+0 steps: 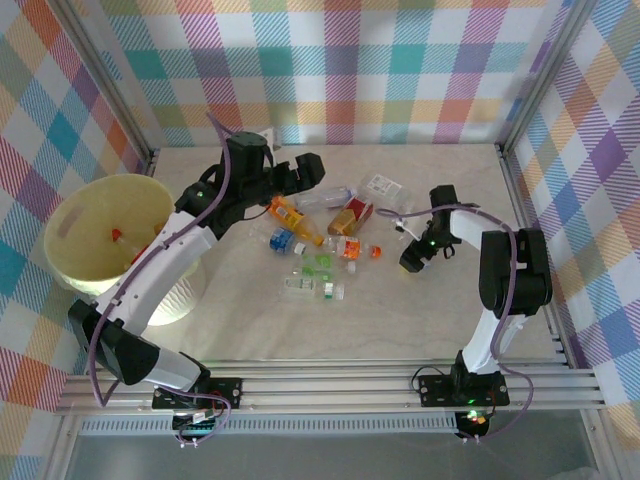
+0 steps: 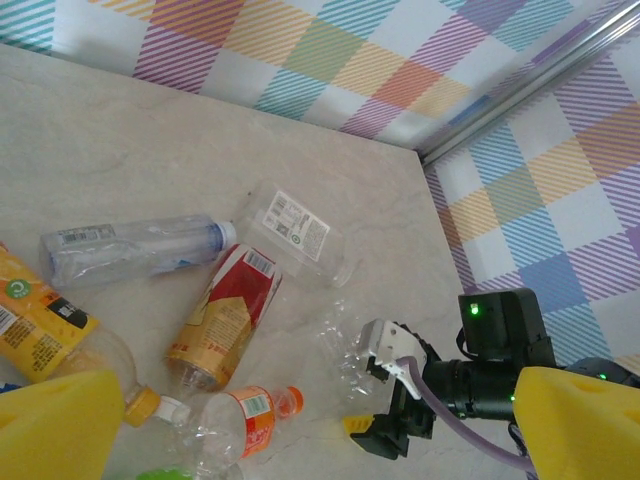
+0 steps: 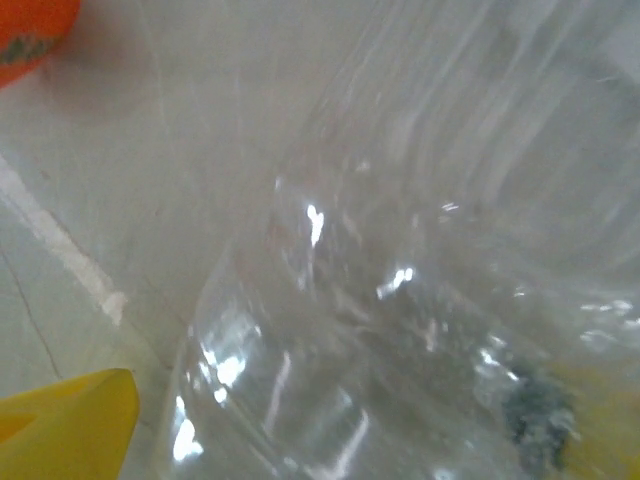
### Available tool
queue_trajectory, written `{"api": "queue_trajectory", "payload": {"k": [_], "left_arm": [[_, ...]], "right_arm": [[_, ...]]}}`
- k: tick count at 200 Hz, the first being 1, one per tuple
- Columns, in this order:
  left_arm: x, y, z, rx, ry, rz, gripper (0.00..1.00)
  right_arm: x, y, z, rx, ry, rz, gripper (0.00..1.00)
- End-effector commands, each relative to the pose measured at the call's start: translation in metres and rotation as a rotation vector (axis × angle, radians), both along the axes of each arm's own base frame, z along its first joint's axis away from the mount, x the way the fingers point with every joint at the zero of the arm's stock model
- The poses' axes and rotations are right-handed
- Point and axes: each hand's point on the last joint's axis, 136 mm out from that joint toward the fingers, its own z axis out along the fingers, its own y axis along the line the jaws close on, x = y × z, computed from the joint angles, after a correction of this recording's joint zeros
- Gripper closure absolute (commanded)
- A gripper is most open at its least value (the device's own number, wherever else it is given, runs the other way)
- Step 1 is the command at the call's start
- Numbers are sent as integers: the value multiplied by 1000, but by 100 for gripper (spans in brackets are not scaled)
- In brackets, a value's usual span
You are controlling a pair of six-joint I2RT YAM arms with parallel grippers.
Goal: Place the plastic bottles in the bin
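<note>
Plastic bottles lie scattered mid-table: an orange-labelled one (image 1: 292,218) (image 2: 40,320), a red-and-gold one (image 1: 352,212) (image 2: 225,315), a clear one with a blue cap (image 1: 325,197) (image 2: 130,245) and a small orange-capped one (image 1: 350,247) (image 2: 250,415). The pale-yellow bin (image 1: 70,240) stands at the left. My left gripper (image 1: 315,175) (image 2: 320,430) hovers open over the pile's far side, holding nothing. My right gripper (image 1: 405,248) (image 2: 375,385) is low on the table with its jaws wide on either side of a crumpled clear bottle (image 2: 345,345) (image 3: 400,300). One yellow fingertip (image 3: 60,430) shows beside it.
A flat clear bottle with a white label (image 1: 380,185) (image 2: 295,230) lies toward the back. Green- and blue-labelled bottles (image 1: 318,265) sit nearer the front. Something with an orange cap (image 1: 117,235) lies inside the bin. Checked walls and metal posts close the back and sides.
</note>
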Motion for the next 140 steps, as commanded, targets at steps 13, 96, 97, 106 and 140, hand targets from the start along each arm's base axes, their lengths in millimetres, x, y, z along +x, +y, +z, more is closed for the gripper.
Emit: {"api": "queue_trajectory", "payload": {"k": [13,96,97,106,140], "left_arm": [[-6,5,6,-1,-12,17,0],[-2,2,-5,6,13,22,0],[-2,2,-5,6,13,22,0],[-1,3,-6,9,14,27,0],[4,-2,-4,-27,-14,26,0]], "right_arm": [[-3,-1,0,14,-5,-45,10],[10,-1,14,31,-112,-143,36],[11,-1,15,34,-115,-146,36],[12,5,22,72,-123,-156,39],[21,16,46,177,-136,-254,48]]}}
